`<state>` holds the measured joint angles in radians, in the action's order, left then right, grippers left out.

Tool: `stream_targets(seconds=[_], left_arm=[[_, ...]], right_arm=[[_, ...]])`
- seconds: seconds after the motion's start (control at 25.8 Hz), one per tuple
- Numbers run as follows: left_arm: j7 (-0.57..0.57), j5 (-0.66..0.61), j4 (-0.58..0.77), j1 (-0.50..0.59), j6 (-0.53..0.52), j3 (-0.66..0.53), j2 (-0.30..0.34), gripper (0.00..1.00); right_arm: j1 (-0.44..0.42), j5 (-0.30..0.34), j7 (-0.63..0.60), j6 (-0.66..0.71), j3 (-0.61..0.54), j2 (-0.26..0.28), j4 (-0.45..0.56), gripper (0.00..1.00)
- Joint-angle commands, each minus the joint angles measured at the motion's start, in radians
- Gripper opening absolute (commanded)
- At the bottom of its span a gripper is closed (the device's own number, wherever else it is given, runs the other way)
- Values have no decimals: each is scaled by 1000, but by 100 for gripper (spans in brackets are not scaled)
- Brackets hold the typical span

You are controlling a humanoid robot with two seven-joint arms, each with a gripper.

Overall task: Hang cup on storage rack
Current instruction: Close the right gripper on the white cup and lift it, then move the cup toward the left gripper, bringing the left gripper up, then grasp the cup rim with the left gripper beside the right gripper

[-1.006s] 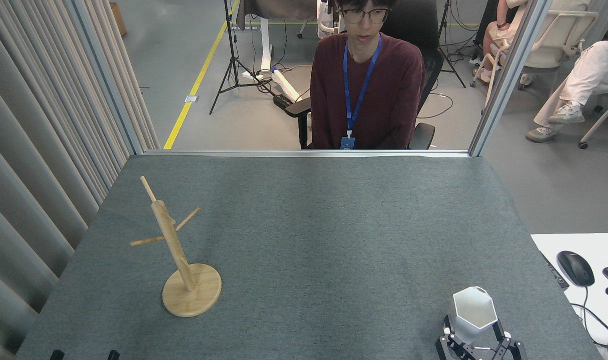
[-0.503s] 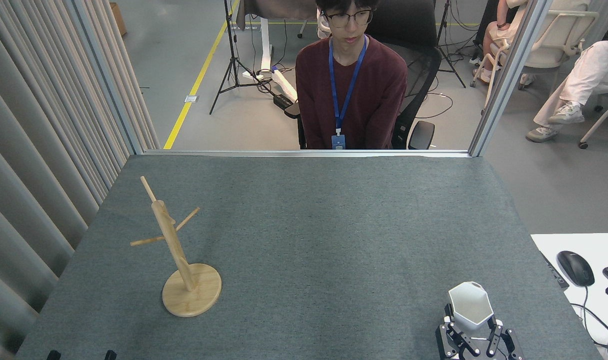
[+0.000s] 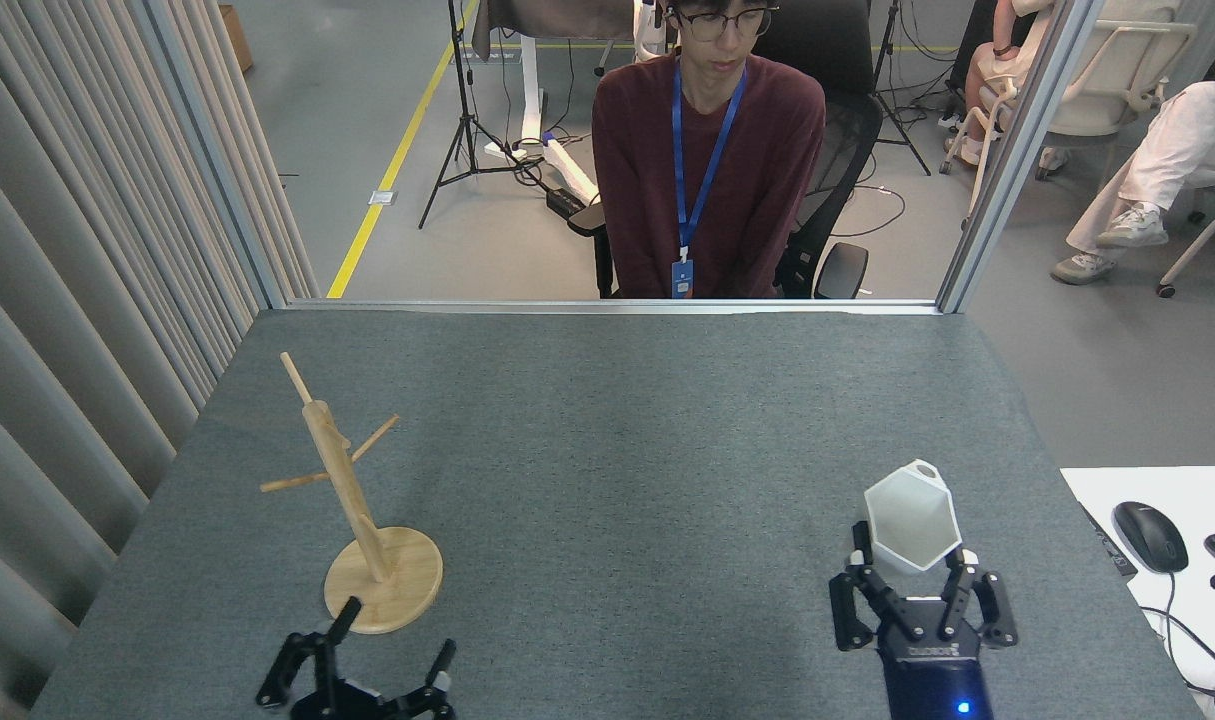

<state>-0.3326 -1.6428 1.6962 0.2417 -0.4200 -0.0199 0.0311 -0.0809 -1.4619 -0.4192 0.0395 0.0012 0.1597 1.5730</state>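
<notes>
Right gripper (image 3: 912, 558) at near right of the grey table (image 3: 617, 450), black fingers pointing away from the robot. It has hold of the cup (image 3: 912, 515): the white faceted body sits between the two fingers, which close against its lower sides, one on the left, one on the right. Cup stands above and just beyond the fingertips, hexagonal mouth tipped toward the camera so the inside shows. Small tab handle (round hole visible) at the cup's far top edge.

Left gripper (image 3: 392, 630) at near left, low in frame, fingers spread wide apart with nothing between them. Its left fingertip overlaps the near edge of the storage rack (image 3: 352, 500) base in this view; contact cannot be told.

Rack stands on its disc base at left, post leaning slightly left, three thin pegs bare. Cup and rack well apart, most of the table width between them.

A person in a dark red top (image 3: 712, 160) sits beyond the far edge. Computer mouse (image 3: 1149, 535) on a white surface at right.
</notes>
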Motion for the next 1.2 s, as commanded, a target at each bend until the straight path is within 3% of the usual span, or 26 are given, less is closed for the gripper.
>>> stream_targets(seconds=[0.0, 0.15, 0.27, 0.66, 1.16], left_arm=[[12, -150, -7, -70, 3, 135, -45, 100], [41, -247, -24, -102, 3, 195, -100, 100], [53, -256, -21, -105, 4, 248, -100, 100], [53, -282, -44, -116, 6, 342, -105, 100], [53, -281, -56, -127, 6, 340, -105, 100]], right_arm=[[-10, -106, 3, 3, 95, -65, 62, 50], [-39, -229, -1, -6, 198, -138, 59, 49], [-62, -299, -4, -13, 252, -204, 55, 49], [-66, -311, -23, -20, 344, -210, 48, 49], [-141, -336, -66, -18, 368, -184, 70, 49]])
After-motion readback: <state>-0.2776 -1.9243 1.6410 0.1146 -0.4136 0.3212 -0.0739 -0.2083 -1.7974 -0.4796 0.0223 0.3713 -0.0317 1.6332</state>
